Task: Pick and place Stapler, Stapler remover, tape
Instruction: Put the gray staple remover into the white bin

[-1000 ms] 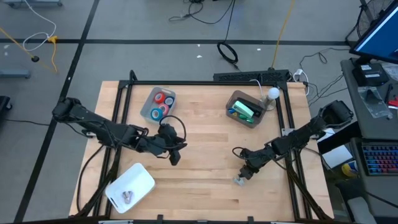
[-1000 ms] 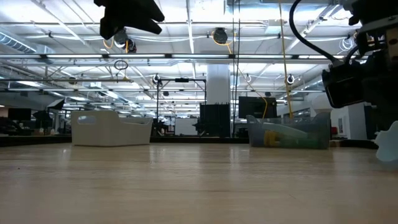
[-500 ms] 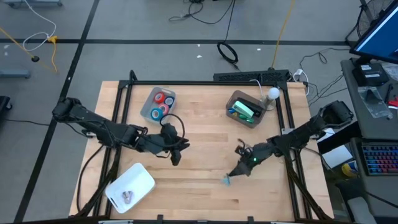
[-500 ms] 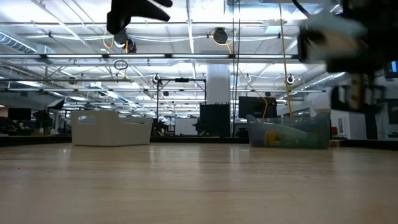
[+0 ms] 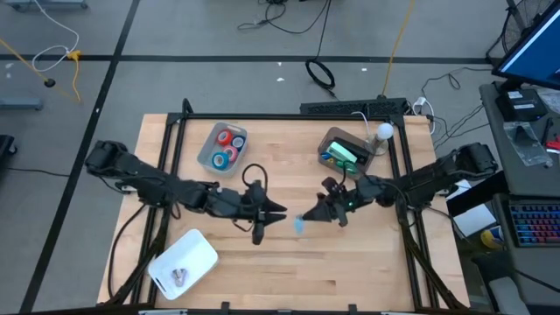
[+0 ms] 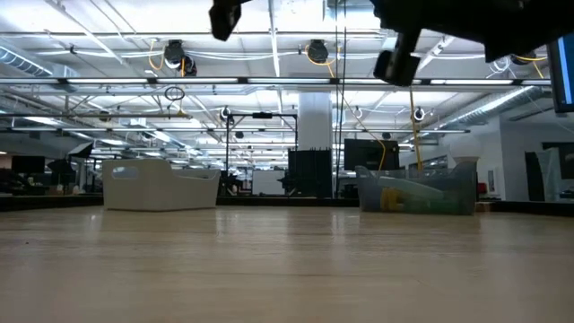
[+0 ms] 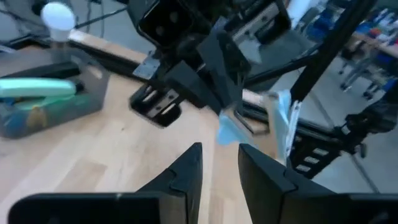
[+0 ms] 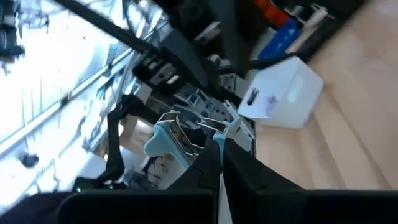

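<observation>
Two grippers meet mid-table, tips facing. The stapler remover (image 5: 298, 224) is pinched in the closed right gripper (image 5: 308, 218), projecting left toward the left gripper (image 5: 278, 211), whose fingers (image 7: 186, 171) are held slightly parted and empty. The handover gap appears small.

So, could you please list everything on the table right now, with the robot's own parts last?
tape: four rolls, two red and two blue, in the grey bin at the table's far left.
grey bin: one, far left of the table.
clear bin: one, far right, holding green and blue items too small to name.
white bin: one, near left corner, with a small pale purple object inside.
white ball: one, beside the clear bin.
stapler remover: one, pale blue, held by the right gripper above the table's middle.
left gripper: partly open, facing the stapler remover.
right gripper: shut on the stapler remover.
</observation>
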{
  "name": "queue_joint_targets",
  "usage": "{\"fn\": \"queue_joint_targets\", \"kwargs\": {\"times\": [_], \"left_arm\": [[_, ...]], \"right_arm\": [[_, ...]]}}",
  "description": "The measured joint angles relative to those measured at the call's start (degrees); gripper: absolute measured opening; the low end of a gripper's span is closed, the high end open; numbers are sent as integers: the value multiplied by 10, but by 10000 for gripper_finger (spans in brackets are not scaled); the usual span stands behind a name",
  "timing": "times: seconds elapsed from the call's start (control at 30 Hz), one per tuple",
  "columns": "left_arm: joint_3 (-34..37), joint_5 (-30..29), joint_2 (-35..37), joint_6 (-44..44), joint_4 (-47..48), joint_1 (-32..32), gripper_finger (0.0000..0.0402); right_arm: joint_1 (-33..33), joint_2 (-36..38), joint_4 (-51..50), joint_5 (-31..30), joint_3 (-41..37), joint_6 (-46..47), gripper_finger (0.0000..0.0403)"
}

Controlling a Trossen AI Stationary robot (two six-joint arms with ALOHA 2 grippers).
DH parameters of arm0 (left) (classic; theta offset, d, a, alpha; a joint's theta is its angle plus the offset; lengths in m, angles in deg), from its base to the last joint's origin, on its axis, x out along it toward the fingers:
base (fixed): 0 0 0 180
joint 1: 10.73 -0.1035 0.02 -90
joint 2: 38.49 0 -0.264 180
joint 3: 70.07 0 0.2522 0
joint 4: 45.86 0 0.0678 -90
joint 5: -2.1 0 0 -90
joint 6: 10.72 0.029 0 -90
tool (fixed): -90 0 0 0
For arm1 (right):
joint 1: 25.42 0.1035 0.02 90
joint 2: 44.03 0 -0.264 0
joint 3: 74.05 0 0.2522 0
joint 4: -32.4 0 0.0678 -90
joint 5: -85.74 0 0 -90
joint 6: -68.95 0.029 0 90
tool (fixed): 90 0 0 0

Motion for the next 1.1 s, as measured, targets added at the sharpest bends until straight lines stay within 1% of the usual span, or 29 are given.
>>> {"fn": "queue_joint_targets", "kwargs": {"times": [0.13,0.23,0.53,0.6,0.83,1.1], "left_arm": [[0,39,-11,0,-23,-13,104],[0,55,-12,-2,-26,-14,104],[0,148,-11,-48,-10,-13,104],[0,152,-12,-49,-11,-13,104],[0,147,-12,-49,-60,-27,104],[0,148,-14,-66,-66,-39,104]], "right_arm": [[0,0,-56,2,37,-51,0],[0,0,-81,2,46,-75,0],[0,0,-84,0,46,-86,0],[0,0,-81,0,46,-88,0],[0,0,-86,0,46,-97,0],[-1,0,-86,-5,46,-112,0]]}}
